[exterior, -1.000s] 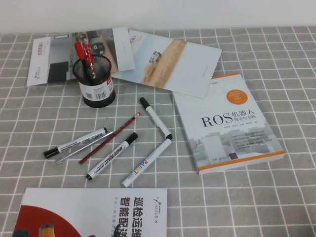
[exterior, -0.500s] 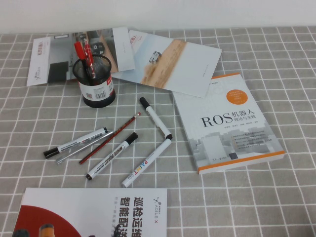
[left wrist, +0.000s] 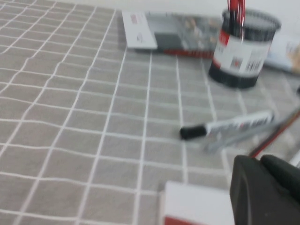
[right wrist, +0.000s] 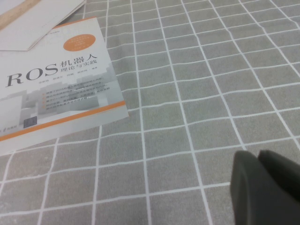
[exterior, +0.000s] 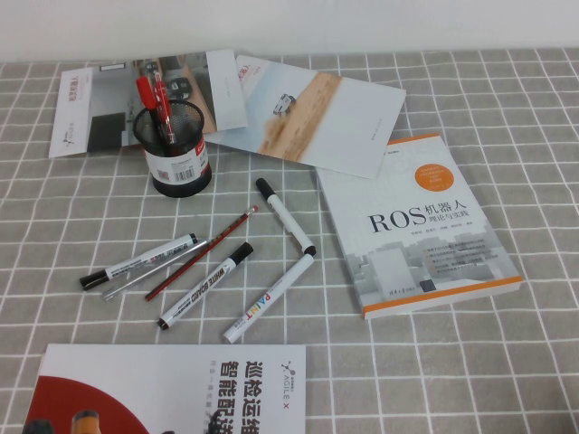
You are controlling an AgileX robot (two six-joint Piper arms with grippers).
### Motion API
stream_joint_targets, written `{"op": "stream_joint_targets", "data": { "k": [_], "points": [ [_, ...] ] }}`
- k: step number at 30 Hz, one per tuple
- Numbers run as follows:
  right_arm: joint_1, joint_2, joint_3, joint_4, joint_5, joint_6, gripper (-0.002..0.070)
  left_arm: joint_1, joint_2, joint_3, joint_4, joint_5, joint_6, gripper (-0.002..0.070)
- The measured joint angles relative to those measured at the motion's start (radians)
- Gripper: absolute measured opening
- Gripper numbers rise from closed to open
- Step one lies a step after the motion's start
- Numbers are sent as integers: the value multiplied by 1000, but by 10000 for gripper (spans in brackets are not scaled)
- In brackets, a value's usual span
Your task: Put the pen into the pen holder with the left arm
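The pen [exterior: 140, 261] is a white marker with small dark print and a black cap, lying on the grey checked cloth left of centre. It also shows in the left wrist view [left wrist: 229, 125]. The black mesh pen holder [exterior: 174, 149] stands upright behind it with red pens inside, and shows in the left wrist view [left wrist: 243, 47] too. My left gripper [left wrist: 260, 161] is shut and empty, low over the cloth, short of the pen. My right gripper [right wrist: 258, 157] is shut and empty over bare cloth. Only a dark bit of my right gripper shows in the high view, at the bottom right corner.
A red pencil [exterior: 201, 252], a "WHITE BOARD MARKER" [exterior: 206, 285], a "PAINT" marker [exterior: 268, 298] and another white marker [exterior: 285, 217] lie near the pen. A ROS book [exterior: 416, 226] lies on the right, brochures [exterior: 308, 113] at the back, and a booklet [exterior: 172, 389] at the front left.
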Motion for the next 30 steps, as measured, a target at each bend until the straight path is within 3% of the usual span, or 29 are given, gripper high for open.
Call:
{"op": "stream_joint_targets", "data": {
  "k": [11, 23, 30],
  "points": [
    [0, 0, 0, 0, 0, 0, -15, 0, 0, 0, -68, -187, -376, -2],
    [0, 0, 0, 0, 0, 0, -15, 0, 0, 0, -56, -267, -422, -2],
    [0, 0, 0, 0, 0, 0, -15, 0, 163, -185, -58, -92, -399, -2]
  ]
}}
